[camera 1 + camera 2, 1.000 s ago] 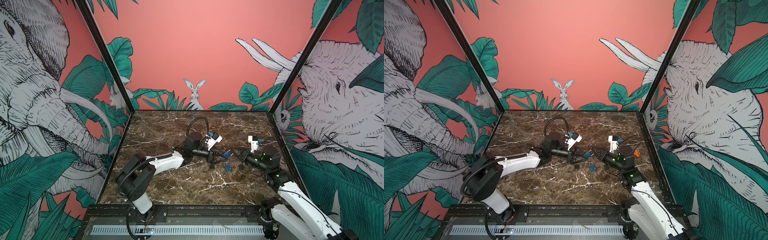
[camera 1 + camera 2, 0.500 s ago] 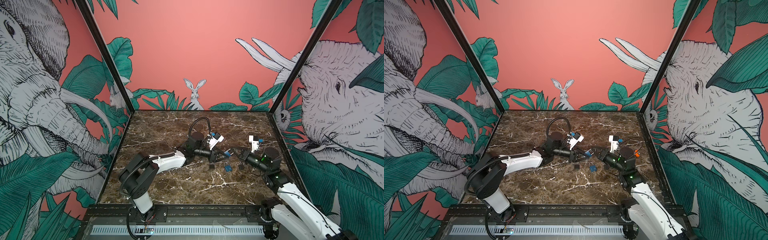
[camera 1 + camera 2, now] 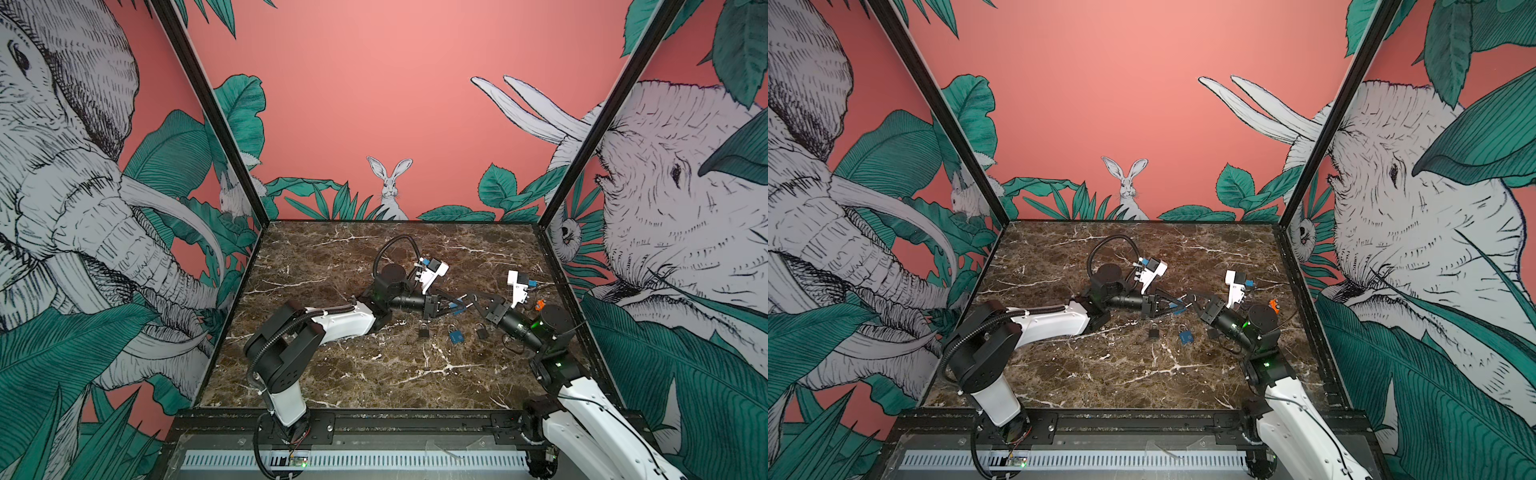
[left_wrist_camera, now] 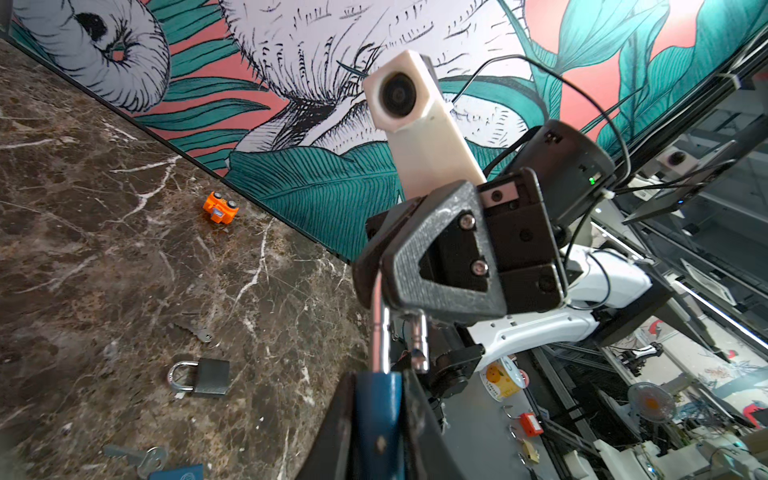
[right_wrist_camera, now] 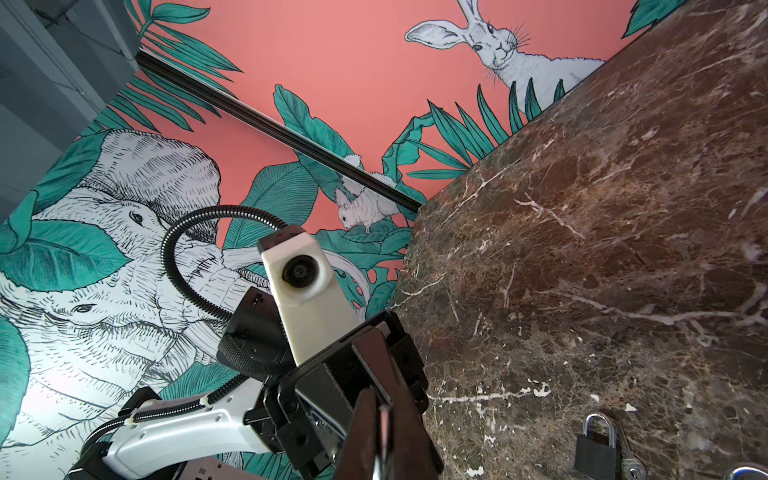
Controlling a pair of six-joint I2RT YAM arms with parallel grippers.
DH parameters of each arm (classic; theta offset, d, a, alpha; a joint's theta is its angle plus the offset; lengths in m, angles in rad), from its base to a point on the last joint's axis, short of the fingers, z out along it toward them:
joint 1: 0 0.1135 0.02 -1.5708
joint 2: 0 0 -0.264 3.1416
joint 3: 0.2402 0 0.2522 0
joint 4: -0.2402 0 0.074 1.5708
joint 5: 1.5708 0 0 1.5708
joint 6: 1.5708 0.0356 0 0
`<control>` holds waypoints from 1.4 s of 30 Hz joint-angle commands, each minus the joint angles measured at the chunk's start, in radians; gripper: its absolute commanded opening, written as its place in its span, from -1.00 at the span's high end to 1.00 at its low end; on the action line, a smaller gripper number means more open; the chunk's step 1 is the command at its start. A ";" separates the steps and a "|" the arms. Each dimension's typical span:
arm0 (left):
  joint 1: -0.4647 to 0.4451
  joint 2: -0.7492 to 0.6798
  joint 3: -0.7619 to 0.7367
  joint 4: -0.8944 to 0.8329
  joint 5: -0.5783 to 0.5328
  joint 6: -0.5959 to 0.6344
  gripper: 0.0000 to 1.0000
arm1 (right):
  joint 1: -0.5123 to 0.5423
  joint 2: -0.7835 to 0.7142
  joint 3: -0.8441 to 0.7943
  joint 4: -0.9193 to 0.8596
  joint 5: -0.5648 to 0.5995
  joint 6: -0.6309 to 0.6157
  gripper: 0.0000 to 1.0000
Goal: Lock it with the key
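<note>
Left wrist view is showing left gripper (image 4: 380, 376) clamping the blue padlock (image 4: 376, 419) above the table (image 4: 83, 228); right gripper (image 4: 376, 286) is pinching its shackle (image 4: 376, 332); a key (image 4: 141, 456) is lying on the table.

a brown marble surface (image 3: 332, 374) veined in white lies under even light. the coral back wall (image 3: 374, 83) shows a white rabbit (image 3: 390, 187) among green leaves (image 3: 494, 191). both side walls (image 3: 62, 166) carry drawn elephants, and black posts (image 3: 208, 112) mark the corners.
</note>
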 commanded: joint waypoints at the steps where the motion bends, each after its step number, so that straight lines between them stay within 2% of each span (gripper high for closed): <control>1: -0.002 -0.005 -0.018 0.101 0.014 -0.056 0.48 | -0.015 -0.043 -0.011 0.088 0.034 0.018 1.00; 5: 0.000 0.014 -0.026 0.170 0.022 -0.110 0.31 | -0.018 -0.056 -0.037 0.143 0.062 0.046 1.00; 10: -0.002 0.063 -0.029 0.255 0.031 -0.176 0.30 | -0.018 -0.055 -0.047 0.165 0.071 0.062 1.00; 16: -0.006 0.078 -0.025 0.269 0.029 -0.184 0.29 | -0.019 -0.058 -0.053 0.165 0.083 0.074 1.00; 20: -0.006 0.061 -0.030 0.224 0.014 -0.151 0.35 | -0.018 -0.058 -0.053 0.160 0.083 0.074 1.00; 24: -0.006 0.054 -0.030 0.211 0.006 -0.141 0.53 | -0.018 -0.048 -0.056 0.164 0.078 0.080 1.00; 30: -0.006 0.056 -0.018 0.210 -0.009 -0.146 0.61 | -0.019 -0.046 -0.070 0.178 0.074 0.093 1.00; 38: -0.005 0.022 -0.047 0.167 -0.111 -0.101 0.79 | -0.017 -0.071 -0.102 0.166 0.076 0.107 1.00; 42: -0.004 0.009 -0.045 0.136 -0.120 -0.084 0.84 | -0.018 -0.098 -0.123 0.152 0.081 0.105 1.00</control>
